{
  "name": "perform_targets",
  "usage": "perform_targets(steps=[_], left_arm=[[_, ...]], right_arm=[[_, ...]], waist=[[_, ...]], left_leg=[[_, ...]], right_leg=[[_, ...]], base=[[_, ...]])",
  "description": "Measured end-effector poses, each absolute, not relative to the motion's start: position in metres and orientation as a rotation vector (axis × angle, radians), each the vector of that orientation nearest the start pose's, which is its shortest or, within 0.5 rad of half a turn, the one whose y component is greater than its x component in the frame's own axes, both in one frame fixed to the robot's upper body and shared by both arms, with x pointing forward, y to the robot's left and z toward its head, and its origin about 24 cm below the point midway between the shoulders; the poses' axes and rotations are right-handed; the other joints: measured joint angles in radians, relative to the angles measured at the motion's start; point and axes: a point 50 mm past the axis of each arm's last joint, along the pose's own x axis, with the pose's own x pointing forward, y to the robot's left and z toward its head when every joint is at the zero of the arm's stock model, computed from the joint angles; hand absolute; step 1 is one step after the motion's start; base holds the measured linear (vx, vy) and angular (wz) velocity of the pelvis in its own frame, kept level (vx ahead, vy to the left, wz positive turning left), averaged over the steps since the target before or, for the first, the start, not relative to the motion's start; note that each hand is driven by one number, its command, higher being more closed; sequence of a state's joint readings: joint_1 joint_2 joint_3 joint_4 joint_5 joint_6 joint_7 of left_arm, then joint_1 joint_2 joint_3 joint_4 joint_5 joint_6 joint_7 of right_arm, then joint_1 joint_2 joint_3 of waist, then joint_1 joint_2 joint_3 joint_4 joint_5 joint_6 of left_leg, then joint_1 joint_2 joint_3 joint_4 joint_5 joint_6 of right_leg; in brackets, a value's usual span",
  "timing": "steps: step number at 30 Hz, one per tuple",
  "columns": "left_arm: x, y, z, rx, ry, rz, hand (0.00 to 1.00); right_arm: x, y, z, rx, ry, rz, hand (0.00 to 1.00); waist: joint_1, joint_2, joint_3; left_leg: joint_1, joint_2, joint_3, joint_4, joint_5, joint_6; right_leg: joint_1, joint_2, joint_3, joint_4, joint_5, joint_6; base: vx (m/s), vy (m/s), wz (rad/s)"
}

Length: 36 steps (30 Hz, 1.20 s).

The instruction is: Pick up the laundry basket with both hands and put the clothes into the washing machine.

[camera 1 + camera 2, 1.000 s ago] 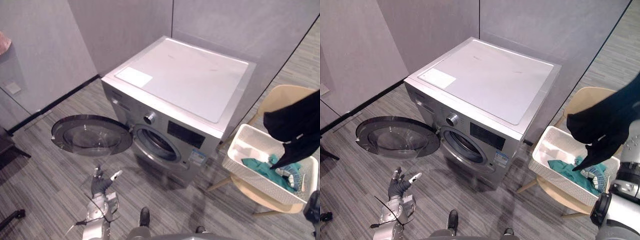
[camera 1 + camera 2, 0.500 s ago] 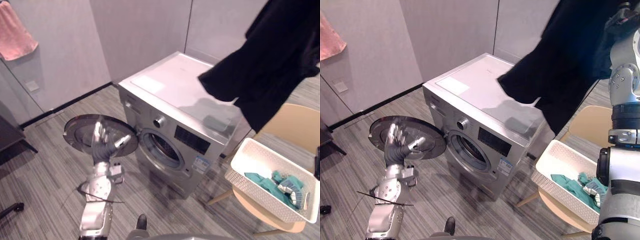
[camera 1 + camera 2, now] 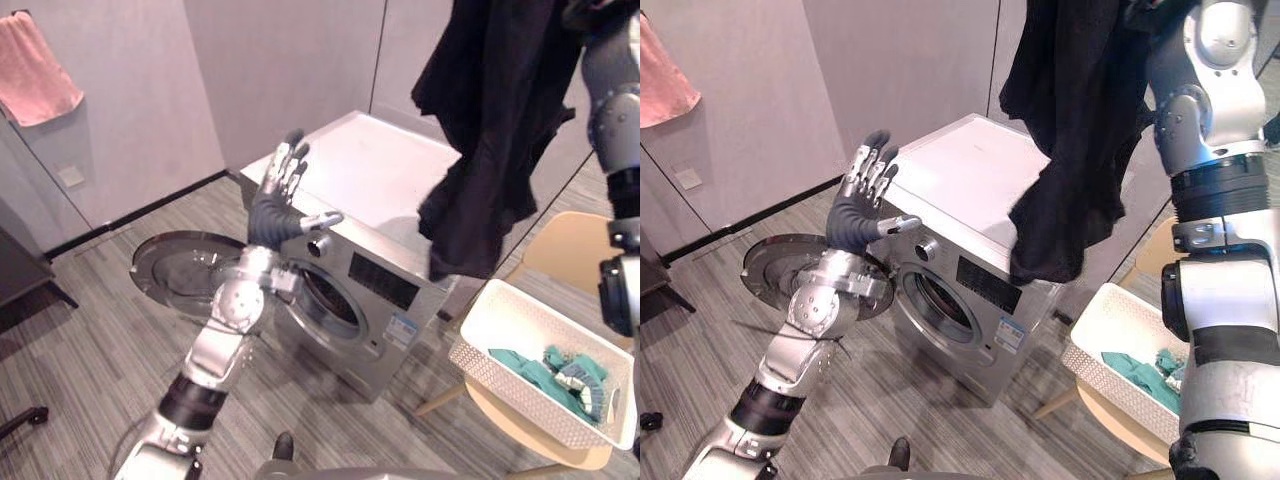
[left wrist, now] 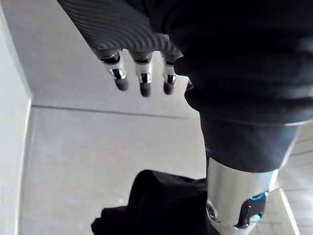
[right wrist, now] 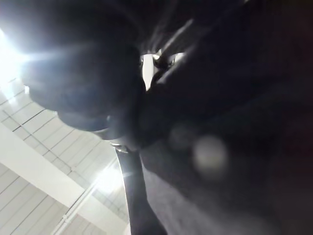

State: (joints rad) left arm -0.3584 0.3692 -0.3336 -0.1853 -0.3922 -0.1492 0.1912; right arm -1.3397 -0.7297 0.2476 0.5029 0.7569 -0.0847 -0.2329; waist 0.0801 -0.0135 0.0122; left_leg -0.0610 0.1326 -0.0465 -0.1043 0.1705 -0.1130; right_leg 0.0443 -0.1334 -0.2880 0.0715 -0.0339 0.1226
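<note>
Towel (image 3: 35, 65), pink, hangs on the wall (image 3: 150, 100), well out beyond the left robot hand (image 3: 275, 205). That hand is raised with its fingers straight and spread apart and holds nothing. The round door (image 3: 185, 265) of the washing machine (image 3: 390, 190) lies swung open below it, and the drum opening (image 3: 325, 295) sits just below and to the inner side of it.

Further along, a black garment (image 3: 490, 130) hangs in long folds from the right robot hand (image 3: 585, 10), which is lifted high over the machine's top. That hand is buried in the cloth, so I cannot tell how it is closed. Below it, well apart, the white basket (image 3: 480, 330) rests on a chair (image 3: 570, 245) with teal clothes (image 3: 535, 365) in it.

The garment looks light, limp and long. It will likely sag, swing and trail, and it could catch on the door rim if fed in loosely. Bunching it near the middle with the free hand would probably help guide it into the drum. The basket looks stiff and light, and its two opposite rims seem the natural places to grip it.
</note>
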Motion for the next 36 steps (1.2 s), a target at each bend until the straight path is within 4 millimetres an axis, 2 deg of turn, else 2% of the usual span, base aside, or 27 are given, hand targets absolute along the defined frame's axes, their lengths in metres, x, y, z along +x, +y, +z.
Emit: perform_targets(steps=[4, 10, 15, 22, 28, 33, 36], left_arm=[[0.297, 0.107, 0.179, -0.062, -0.507, -0.314, 0.0], [0.317, 0.091, 0.207, -0.012, -0.553, -0.357, 0.0], [0.335, 0.083, 0.213, 0.036, -0.514, -0.371, 0.0], [0.36, 0.083, 0.232, 0.071, -0.483, -0.326, 0.0], [0.37, 0.08, 0.245, 0.12, -0.478, -0.308, 0.0], [0.382, 0.08, 0.262, 0.172, -0.477, -0.272, 0.0], [0.382, 0.077, 0.271, 0.177, -0.498, -0.275, 0.0]], right_arm=[[0.353, -0.181, 0.401, 0.115, -0.81, 0.029, 1.0], [0.353, -0.155, 0.398, 0.129, -0.807, 0.112, 1.0], [0.352, -0.147, 0.397, 0.142, -0.803, 0.145, 1.0], [0.347, -0.142, 0.41, 0.153, -0.834, 0.164, 1.0], [0.347, -0.138, 0.409, 0.168, -0.829, 0.18, 1.0], [0.348, -0.13, 0.408, 0.187, -0.822, 0.21, 1.0], [0.346, -0.122, 0.412, 0.167, -0.829, 0.242, 1.0]], waist=[[-0.015, -0.001, -0.001], [-0.043, -0.002, 0.0], [-0.05, -0.005, 0.001], [-0.068, -0.012, 0.006], [-0.07, -0.013, 0.006], [-0.07, -0.023, 0.013], [-0.075, -0.025, 0.014]], left_leg=[[-0.002, 0.005, 0.016, 0.002, 0.0, 0.0], [-0.008, 0.009, 0.024, 0.006, 0.001, 0.0], [-0.011, 0.011, 0.03, 0.007, 0.001, 0.0], [-0.011, 0.012, 0.041, 0.007, 0.001, 0.0], [-0.01, 0.013, 0.044, 0.007, 0.001, 0.0], [-0.01, 0.017, 0.054, 0.007, 0.001, 0.0], [-0.01, 0.017, 0.057, 0.007, 0.001, 0.0]], right_leg=[[-0.022, 0.003, 0.017, 0.018, -0.003, -0.005], [-0.05, 0.003, 0.027, 0.043, -0.011, -0.013], [-0.064, 0.004, 0.042, 0.051, -0.014, -0.015], [-0.068, 0.005, 0.047, 0.055, -0.013, -0.014], [-0.071, 0.005, 0.048, 0.059, -0.014, -0.016], [-0.083, 0.007, 0.059, 0.072, -0.017, -0.019], [-0.085, 0.007, 0.062, 0.072, -0.016, -0.019]], base=[[0.0, -0.009, -0.15], [0.01, -0.002, -0.06], [0.01, 0.002, -0.06], [0.02, 0.004, -0.05], [0.0, 0.001, -0.01], [0.01, 0.007, -0.06], [0.01, 0.003, -0.01]])
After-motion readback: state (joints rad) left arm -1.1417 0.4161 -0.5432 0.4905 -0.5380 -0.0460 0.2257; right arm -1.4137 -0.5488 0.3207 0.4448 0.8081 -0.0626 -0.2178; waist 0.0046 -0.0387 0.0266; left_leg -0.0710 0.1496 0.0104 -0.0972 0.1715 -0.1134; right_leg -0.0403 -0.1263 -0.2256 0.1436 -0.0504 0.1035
